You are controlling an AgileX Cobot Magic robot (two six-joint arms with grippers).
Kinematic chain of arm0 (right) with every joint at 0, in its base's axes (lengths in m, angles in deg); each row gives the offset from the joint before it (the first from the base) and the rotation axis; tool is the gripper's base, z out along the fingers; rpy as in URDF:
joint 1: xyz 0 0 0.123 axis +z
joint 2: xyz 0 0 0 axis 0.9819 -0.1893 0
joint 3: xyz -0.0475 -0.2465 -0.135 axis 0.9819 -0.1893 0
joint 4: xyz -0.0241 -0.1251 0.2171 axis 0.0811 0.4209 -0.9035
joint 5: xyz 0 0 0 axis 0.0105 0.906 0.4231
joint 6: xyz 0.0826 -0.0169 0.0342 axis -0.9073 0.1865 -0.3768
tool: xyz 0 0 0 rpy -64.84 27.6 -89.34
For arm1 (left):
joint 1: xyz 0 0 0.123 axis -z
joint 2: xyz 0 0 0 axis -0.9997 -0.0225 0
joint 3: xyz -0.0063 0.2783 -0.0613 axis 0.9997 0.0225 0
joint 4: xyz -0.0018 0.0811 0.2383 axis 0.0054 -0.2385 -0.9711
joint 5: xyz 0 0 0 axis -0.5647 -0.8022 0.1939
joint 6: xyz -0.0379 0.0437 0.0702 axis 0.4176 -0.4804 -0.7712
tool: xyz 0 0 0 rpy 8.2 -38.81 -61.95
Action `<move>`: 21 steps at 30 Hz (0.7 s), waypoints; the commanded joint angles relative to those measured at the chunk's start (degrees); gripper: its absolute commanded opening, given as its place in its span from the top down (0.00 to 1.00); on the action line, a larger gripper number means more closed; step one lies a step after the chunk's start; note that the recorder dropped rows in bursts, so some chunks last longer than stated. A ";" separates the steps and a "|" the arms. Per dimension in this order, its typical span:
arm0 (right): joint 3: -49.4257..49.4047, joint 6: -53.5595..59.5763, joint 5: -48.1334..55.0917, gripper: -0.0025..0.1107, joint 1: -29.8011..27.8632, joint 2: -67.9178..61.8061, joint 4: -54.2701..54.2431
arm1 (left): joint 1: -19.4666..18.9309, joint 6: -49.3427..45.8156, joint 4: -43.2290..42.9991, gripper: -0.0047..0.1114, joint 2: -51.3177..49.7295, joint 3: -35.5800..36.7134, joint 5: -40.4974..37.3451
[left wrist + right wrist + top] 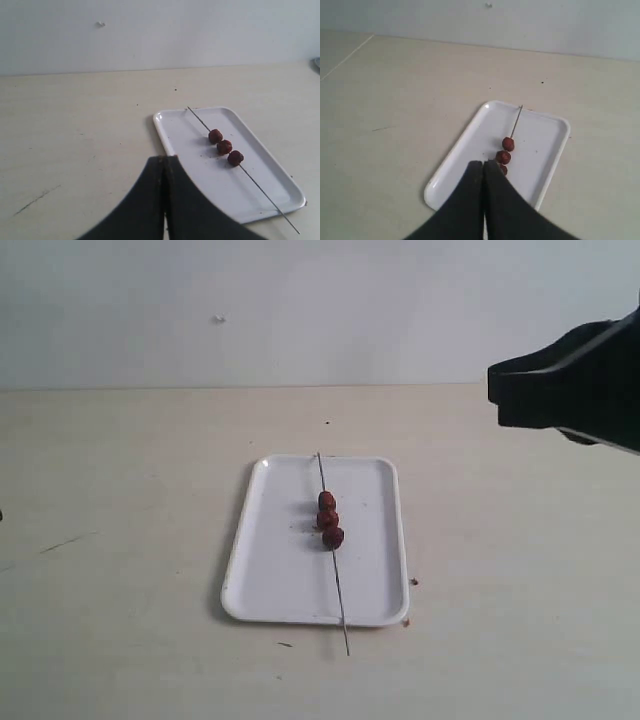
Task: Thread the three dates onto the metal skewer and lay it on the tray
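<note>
The three dates (328, 518) sit threaded on the metal skewer (338, 580), which lies along the tray (270, 570), ahead of both grippers. The right gripper (482, 167) and left gripper (164, 165) are each pressed together, empty.

No text, label or number is legible (the tray (270, 580) is plain).
</note>
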State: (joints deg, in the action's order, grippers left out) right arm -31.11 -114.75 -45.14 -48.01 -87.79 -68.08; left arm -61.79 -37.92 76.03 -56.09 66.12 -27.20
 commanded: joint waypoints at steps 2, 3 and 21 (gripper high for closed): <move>-4.04 0.59 -3.27 0.98 -7.86 5.29 0.96 | -0.10 0.02 -0.33 0.96 0.38 0.20 -0.07; -5.89 0.59 -5.58 0.98 -10.53 6.87 0.96 | -0.10 0.02 -0.33 0.96 0.38 0.20 -0.07; -22.74 6.71 -18.51 0.98 -33.73 29.06 0.62 | -0.10 0.02 -0.33 0.96 0.38 0.20 -0.07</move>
State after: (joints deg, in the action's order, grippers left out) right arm -53.58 -109.47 -62.72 -79.99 -58.40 -67.37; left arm -61.79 -37.92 76.03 -56.09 66.12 -27.42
